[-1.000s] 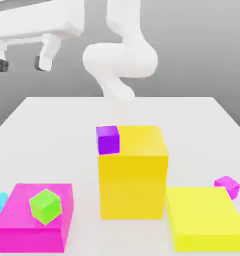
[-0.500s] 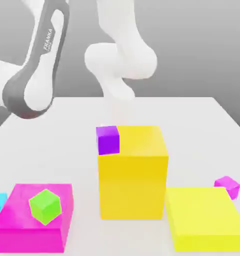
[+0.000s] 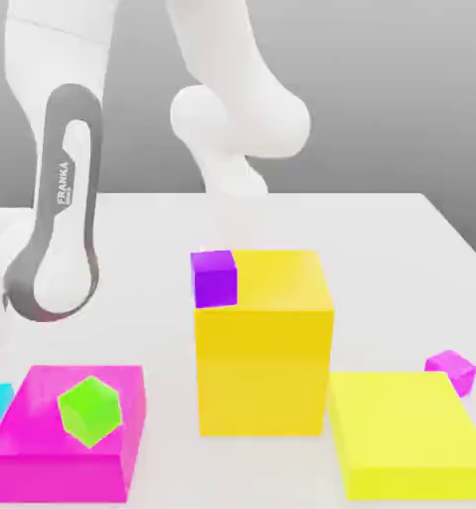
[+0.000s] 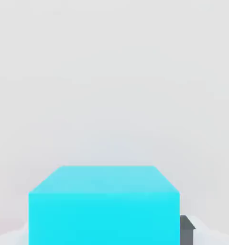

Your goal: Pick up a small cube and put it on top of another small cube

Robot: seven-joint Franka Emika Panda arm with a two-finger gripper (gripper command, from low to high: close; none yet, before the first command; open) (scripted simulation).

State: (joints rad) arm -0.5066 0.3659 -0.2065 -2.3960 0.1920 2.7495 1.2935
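Whether the gripper is grasping or released cannot be told. A small cyan cube (image 4: 104, 206) is sitting on the white table (image 3: 381, 249), close before the hand camera; in the exterior view it (image 3: 0, 403) is peeking out beside a large magenta block (image 3: 53, 457) carrying a small green cube (image 3: 89, 410).

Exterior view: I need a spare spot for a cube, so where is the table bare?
The table is bare behind the tall yellow block and toward the exterior view's right, above the small magenta cube. The front is crowded: magenta block, tall block, flat yellow block.
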